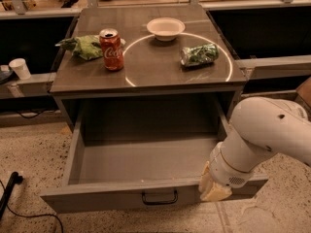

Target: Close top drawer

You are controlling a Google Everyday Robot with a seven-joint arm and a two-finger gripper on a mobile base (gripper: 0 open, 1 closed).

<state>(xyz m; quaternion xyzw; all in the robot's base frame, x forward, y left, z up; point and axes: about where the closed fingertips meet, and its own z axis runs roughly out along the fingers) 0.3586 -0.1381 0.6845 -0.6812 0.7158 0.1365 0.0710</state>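
Note:
The top drawer (112, 198) is a wide, deep grey box, pulled far out of the cabinet and empty inside. Its flat front panel has a small black loop handle (159, 197) at the centre. My white arm comes in from the right. My gripper (214, 188) is at the right end of the drawer's front panel, against its top edge, to the right of the handle. The wrist covers most of it.
The cabinet top (146, 64) holds a red cola can (111, 49), a green bag (83, 46), a white bowl (165, 28) and a crushed green can (199, 54). A white paper cup (20, 68) stands on the left ledge. A black cable (9, 193) lies on the speckled floor at left.

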